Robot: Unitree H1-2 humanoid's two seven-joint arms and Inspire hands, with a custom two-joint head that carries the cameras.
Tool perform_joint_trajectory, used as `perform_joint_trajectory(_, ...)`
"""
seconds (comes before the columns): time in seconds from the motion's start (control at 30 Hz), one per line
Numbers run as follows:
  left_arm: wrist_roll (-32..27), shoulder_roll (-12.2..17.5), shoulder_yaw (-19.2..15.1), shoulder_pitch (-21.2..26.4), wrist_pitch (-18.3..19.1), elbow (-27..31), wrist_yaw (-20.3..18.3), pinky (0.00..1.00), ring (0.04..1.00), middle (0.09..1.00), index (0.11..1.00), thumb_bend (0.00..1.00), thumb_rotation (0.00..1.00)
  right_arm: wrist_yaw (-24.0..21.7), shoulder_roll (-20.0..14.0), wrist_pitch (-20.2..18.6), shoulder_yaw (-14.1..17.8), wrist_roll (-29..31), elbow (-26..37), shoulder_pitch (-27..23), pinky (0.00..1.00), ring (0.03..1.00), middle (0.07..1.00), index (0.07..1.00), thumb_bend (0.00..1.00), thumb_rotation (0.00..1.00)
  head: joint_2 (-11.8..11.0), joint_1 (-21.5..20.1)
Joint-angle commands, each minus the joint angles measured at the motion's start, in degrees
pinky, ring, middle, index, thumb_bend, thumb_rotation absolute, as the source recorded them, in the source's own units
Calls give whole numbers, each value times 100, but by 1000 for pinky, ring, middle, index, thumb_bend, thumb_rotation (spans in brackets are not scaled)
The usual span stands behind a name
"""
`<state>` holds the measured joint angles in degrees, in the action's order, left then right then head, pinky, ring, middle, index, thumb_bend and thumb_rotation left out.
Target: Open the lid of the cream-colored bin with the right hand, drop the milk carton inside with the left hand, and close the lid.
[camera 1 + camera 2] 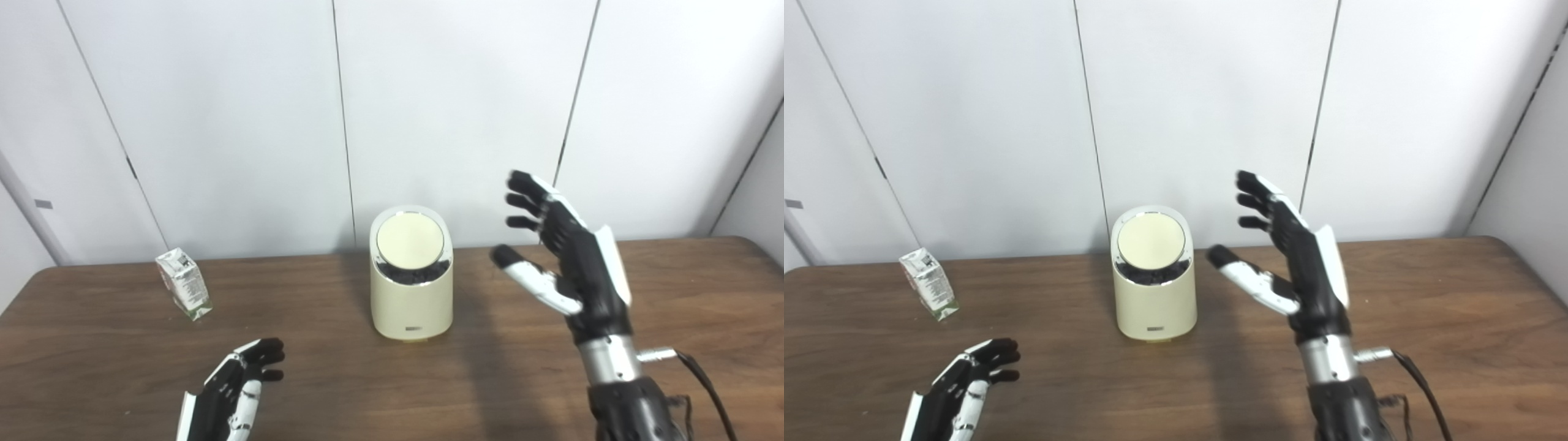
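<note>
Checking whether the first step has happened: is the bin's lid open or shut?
Shut. The round lid sits flat in the top ring of the cream-colored bin; the right robot hand hovers beside it, not touching.

One bin [411, 288], one milk carton [185, 284], two hands.

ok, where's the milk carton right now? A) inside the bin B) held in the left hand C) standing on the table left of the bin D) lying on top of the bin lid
C: the milk carton stands on the table well to the left of the cream-colored bin; the left hand hovers open and empty nearer the camera.
</note>
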<state>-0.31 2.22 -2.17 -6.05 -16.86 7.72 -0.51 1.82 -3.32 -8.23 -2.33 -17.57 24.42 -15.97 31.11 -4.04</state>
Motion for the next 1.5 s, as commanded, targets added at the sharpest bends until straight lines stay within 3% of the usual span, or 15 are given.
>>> perform_joint_trajectory(0.0, 37, -14, 20, 51, -172, 177, 15, 651, 735, 747, 730, 193, 609, 21, -32, 27, -61, -288, -106, -322, 743, 852, 870, 874, 718, 520, 4, 9)
perform_joint_trajectory(0.13, 30, -43, 31, 21, -119, 242, 15, 655, 737, 747, 729, 193, 604, 13, -32, -212, -163, -659, -426, -676, 828, 917, 926, 939, 812, 519, 10, 18)
perform_joint_trajectory(0.23, 65, -64, 46, -5, -95, 291, 19, 652, 739, 749, 731, 191, 605, -4, -59, -371, -274, -950, -618, -907, 780, 904, 942, 961, 838, 503, 11, 40)
perform_joint_trajectory(0.47, 148, -102, 50, -57, -65, 358, 59, 649, 738, 749, 730, 186, 600, -63, -100, -607, -549, -1443, -1108, -1283, 817, 924, 957, 955, 844, 476, 28, 76)
perform_joint_trajectory(0.5, 138, -104, 49, -60, -49, 365, 58, 649, 739, 750, 732, 186, 598, -35, -90, -584, -595, -1503, -1209, -1324, 709, 844, 955, 945, 850, 467, 28, 76)
perform_joint_trajectory(0.57, 135, -102, 53, -66, -35, 381, 54, 651, 739, 750, 732, 191, 593, -17, -63, -575, -663, -1577, -1327, -1370, 632, 791, 953, 935, 849, 456, 34, 92)
perform_joint_trajectory(0.7, 176, -109, 60, -76, -76, 388, 64, 647, 737, 750, 731, 190, 594, 8, -3, -588, -727, -1640, -1527, -1439, 747, 880, 956, 940, 825, 436, 37, 104)
perform_joint_trajectory(0.9, 165, -146, 70, -83, -80, 382, 72, 646, 735, 744, 727, 197, 580, 62, -15, -621, -713, -1708, -1926, -1587, 794, 909, 969, 949, 821, 427, 35, 96)
perform_joint_trajectory(1.1, 162, -127, 78, -86, -39, 406, 54, 653, 742, 749, 725, 197, 610, 66, -48, -708, -720, -1762, -2199, -1682, 790, 907, 968, 944, 814, 390, 47, 80)
perform_joint_trajectory(1.47, 131, -136, 101, -103, -40, 397, 41, 647, 734, 744, 726, 194, 580, 144, -129, -781, -712, -1824, -2747, -1964, 778, 896, 955, 932, 766, 420, 35, 92)
